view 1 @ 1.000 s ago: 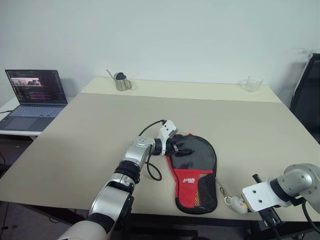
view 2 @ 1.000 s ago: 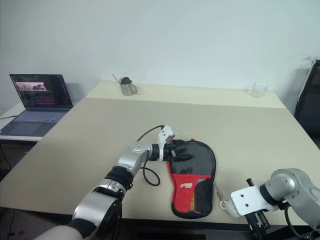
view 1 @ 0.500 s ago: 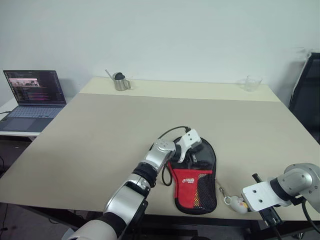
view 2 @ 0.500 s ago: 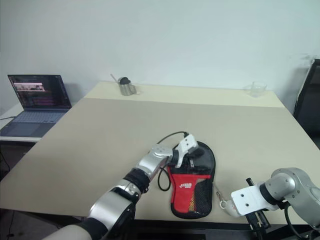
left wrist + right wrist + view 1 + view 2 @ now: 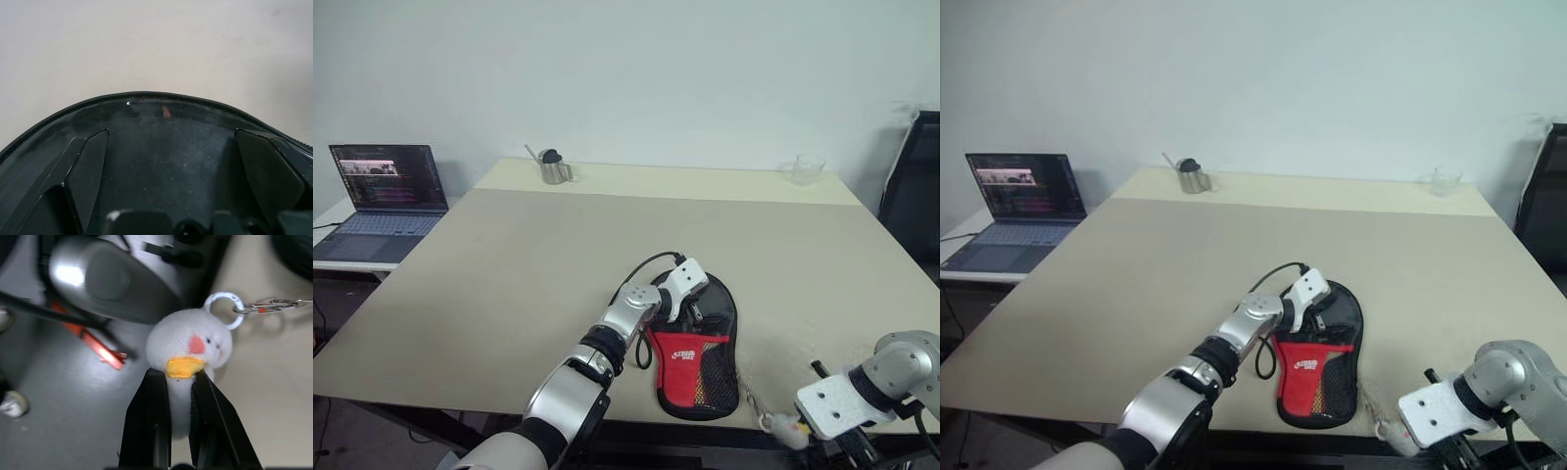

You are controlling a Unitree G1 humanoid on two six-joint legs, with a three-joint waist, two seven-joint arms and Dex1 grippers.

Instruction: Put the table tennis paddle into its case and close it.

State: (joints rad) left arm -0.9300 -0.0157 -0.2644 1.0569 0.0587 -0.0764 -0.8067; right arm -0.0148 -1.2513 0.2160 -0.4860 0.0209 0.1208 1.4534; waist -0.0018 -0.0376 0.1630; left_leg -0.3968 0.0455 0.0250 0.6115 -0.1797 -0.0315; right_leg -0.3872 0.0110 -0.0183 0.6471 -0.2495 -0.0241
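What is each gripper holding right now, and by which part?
The right gripper pinches the case's small white-yellow charm by its lower body. The left gripper is open over the case, holding nothing.

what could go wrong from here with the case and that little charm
The right pincer is shut on the charm past the table edge, so pulling further may drag the case off. The left pincer, open over the case's round end, might not pin it firmly enough.
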